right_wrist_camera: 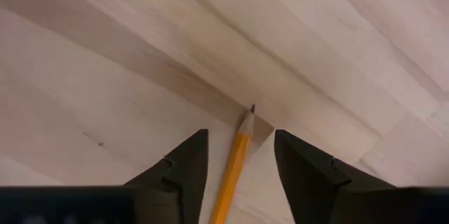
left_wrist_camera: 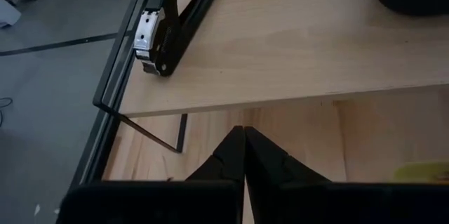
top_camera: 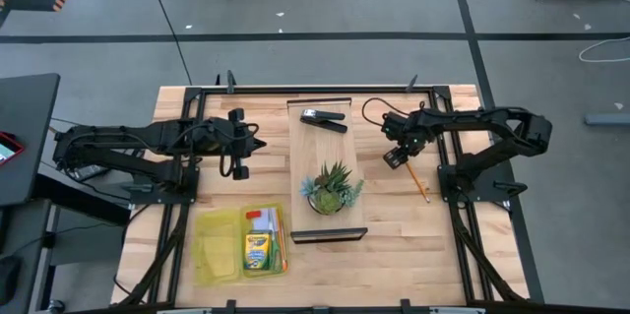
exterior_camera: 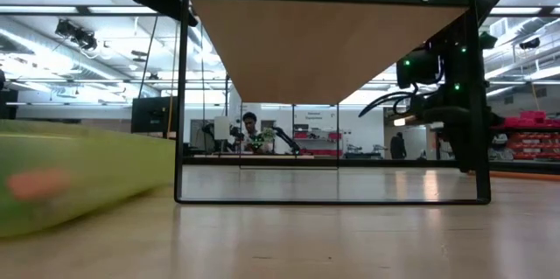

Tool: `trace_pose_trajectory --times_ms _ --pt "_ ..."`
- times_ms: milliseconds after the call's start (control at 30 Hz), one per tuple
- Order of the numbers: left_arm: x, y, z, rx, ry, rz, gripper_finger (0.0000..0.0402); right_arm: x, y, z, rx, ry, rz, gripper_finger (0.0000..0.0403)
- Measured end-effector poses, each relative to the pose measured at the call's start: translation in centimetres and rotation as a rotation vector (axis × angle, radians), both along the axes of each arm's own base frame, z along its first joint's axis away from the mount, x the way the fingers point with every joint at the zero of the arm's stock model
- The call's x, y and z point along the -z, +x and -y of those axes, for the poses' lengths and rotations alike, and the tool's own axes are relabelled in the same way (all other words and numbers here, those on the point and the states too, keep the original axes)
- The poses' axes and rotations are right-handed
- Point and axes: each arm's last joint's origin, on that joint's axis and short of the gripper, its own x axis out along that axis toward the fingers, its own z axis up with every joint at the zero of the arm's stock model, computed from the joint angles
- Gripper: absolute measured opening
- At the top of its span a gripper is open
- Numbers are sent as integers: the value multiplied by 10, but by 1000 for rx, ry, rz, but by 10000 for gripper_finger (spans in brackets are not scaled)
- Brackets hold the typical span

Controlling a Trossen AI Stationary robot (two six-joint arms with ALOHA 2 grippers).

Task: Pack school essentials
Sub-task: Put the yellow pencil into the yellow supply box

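I have the right hand (right_wrist_camera: 238, 155) on the right side of the raised pale wooden shelf (top_camera: 325, 137), low over the wooden table (top_camera: 394, 225). Its two dark fingers stand apart with the thin orange pencil (right_wrist_camera: 233, 164) lying between them on the table, point outward; I cannot tell whether either finger touches it. From above, the pencil's far end (top_camera: 421, 187) shows well right of the shelf.

My left hand (left_wrist_camera: 244, 155) is on the left side of the shelf, fingers pressed together on nothing, pointing at the shelf's edge.

On the shelf sit the black stapler (top_camera: 324, 119) at the far end and the spiky green potted plant (top_camera: 332, 189) nearer me.

Left of the shelf's near end lies the translucent yellow-green pouch (top_camera: 239, 245), with the yellow-and-green crayon box (top_camera: 258, 251) resting on it.
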Motion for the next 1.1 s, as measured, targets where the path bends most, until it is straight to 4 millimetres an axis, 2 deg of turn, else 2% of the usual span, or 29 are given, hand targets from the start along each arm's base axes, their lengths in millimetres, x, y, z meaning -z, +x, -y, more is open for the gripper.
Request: trace_pose_trajectory --times_ms 233,467,633,867,1100 --pt "2 -2 0 0 0 -23 20 3 1 4 4 -2 40 112" --pt "-6 -10 0 -3 2 18 11 15 -6 -3 41 5 53 61" --pt "-12 -19 -1 -30 45 48 5 13 -6 -4 30 -16 55 48" --pt "-21 -31 -1 -68 86 97 23 12 -7 -5 27 -22 55 34" --pt "-25 -32 -1 -70 87 134 19 5 -10 -7 63 -35 80 30"
